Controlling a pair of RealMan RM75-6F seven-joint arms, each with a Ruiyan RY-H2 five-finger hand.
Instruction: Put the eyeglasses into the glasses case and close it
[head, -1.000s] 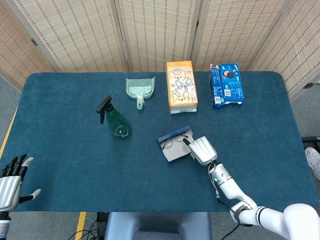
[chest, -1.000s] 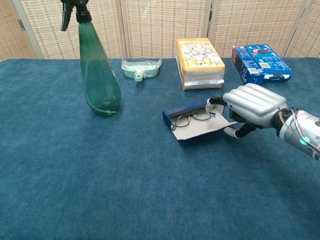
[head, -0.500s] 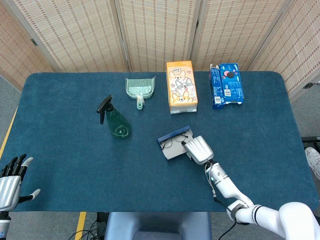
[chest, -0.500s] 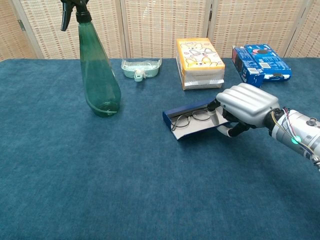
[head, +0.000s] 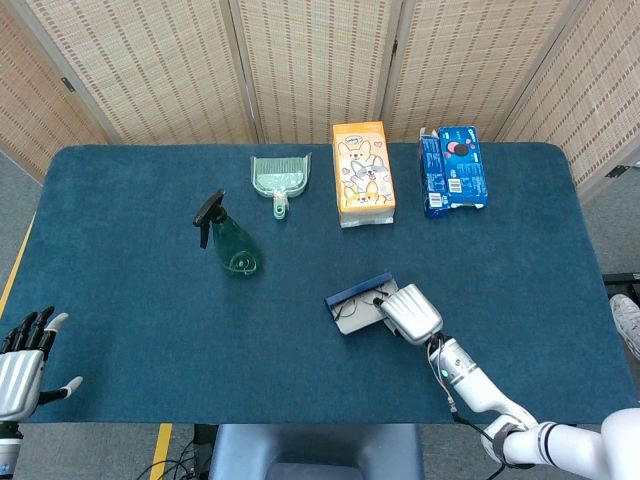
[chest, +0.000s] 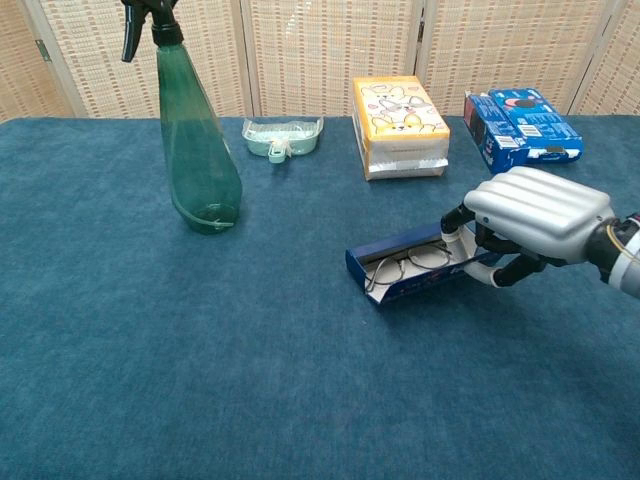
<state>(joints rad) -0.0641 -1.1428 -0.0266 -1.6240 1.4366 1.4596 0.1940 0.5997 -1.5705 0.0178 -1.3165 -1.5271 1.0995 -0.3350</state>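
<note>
Glasses (chest: 408, 266) lie inside open case (chest: 415, 270). Right hand (chest: 535, 218) grips the case's right end, fingers curled over it. Left hand (head: 22, 365) idle, spread. Risk: one-handed lid closing may slide the case or pinch the frame

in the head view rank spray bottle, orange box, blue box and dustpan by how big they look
1. orange box
2. blue box, close behind the orange one
3. spray bottle and dustpan: they look about alike, too close to rank
</note>
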